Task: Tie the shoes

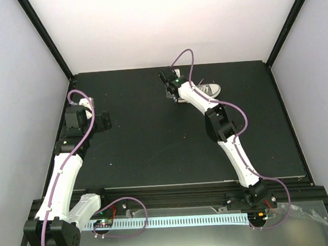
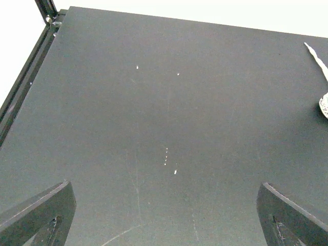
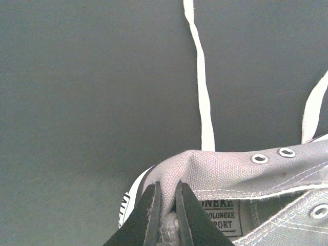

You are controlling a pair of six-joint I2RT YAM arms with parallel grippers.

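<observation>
Most of sneaker (image 1: 210,90) beneath right arm (image 1: 194,99)

The left arm (image 1: 59,179) and right arm (image 1: 238,157) are white shell links joined by blocky black joint housings, with a loose mauve cable (image 1: 185,51) running along each (a small green light (image 1: 176,80) glows on a black housing of each). The left pincer (image 2: 164,183) and right pincer (image 3: 167,187) have dark, matte, wedge-shaped fingers (image 2: 46,215).
</observation>
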